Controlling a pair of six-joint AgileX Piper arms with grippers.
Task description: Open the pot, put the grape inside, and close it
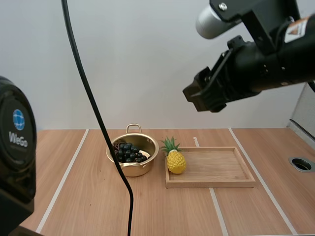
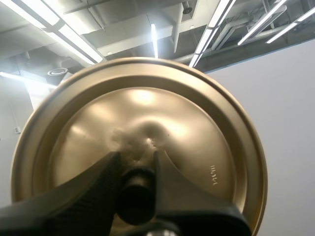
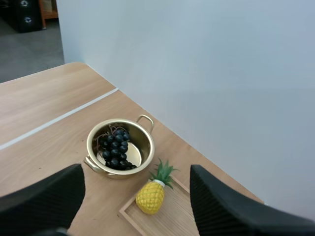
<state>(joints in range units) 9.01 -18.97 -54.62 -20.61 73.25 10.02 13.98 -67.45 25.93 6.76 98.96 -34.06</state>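
Two grippers in play: left gripper (image 2: 137,162) pinching the knob (image 2: 135,196) of the gold lid (image 2: 197,123), right gripper (image 3: 135,179) spread wide above the table (image 1: 88,196), grapes (image 1: 129,152) sitting in the open pot (image 1: 139,170), just beside the pineapple (image 1: 175,161) on the wooden tray (image 1: 221,182).

A light wooden tabletop (image 1: 93,206), crossed by pale stripes (image 1: 63,181), meets a plain white wall (image 1: 147,64); a round port (image 1: 301,164) sits near its right edge.

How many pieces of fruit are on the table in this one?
2. A bunch of grapes lies in the open pot; a pineapple stands in the tray, at its end nearest the pot. More could be hidden beneath the grapes.
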